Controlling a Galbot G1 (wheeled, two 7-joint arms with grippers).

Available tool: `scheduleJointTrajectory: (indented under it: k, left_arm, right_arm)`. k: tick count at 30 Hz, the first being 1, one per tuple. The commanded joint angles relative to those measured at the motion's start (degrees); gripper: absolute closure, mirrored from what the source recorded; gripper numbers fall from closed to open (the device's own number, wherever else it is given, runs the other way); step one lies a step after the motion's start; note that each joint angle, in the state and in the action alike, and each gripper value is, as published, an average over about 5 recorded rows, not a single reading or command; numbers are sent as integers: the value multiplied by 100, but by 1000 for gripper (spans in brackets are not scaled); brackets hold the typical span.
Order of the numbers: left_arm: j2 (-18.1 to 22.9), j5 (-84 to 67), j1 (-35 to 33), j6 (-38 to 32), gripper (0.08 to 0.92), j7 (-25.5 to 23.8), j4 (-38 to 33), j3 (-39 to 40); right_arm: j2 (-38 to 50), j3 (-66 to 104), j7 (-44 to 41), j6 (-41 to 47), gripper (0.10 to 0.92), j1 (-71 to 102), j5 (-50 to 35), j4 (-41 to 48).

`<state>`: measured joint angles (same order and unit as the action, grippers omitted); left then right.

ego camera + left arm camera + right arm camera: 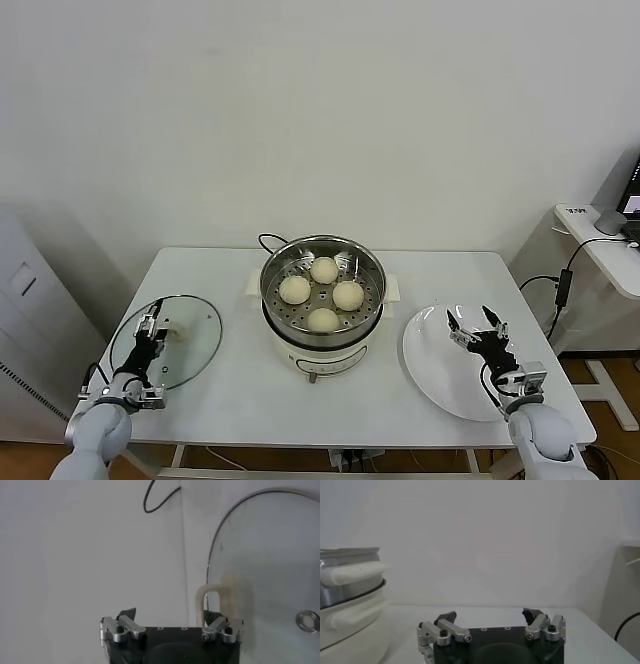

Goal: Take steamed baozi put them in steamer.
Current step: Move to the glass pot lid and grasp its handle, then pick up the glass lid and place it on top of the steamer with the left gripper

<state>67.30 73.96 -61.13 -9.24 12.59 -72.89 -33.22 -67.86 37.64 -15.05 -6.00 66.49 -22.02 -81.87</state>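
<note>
Baozi [322, 293] filled the steamer [322, 262] on a white table [235, 390] against a plain wall, apparently four, while left gripper [152, 327] and right gripper [471, 323] hung spread, empty.

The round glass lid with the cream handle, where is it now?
The round glass lid lies flat on the white table, on the robot's left beside the steel steamer, under the left tool.
</note>
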Motion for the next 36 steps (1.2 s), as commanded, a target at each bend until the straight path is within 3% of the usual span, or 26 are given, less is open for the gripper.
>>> scheduleJointTrajectory:
  k: [1,13,19,28,36]
  left_arm:
    - [-26,-310,-18,3,346,-136,-96,7]
    - [-253,-667,-407,133,701,-139,-1044,-3]
    - [-483,-1017,-494,460,861,-426,-1724,62]
    - [-889,-1197,-379,1408,889,-1232,-2869,510]
    - [-1300,-1429,-4,2079,889,-1913,-3470,1101]
  right_arm:
    - [-8,40,-18,-10,203,23,0,7]
    - [-33,34,-5,1,203,46,42,-62]
    - [-31,44,-5,15,203,78,39,-135]
    - [19,56,-10,38,203,70,8,-219]
    - [67,93,-29,37,203,64,-26,-222]
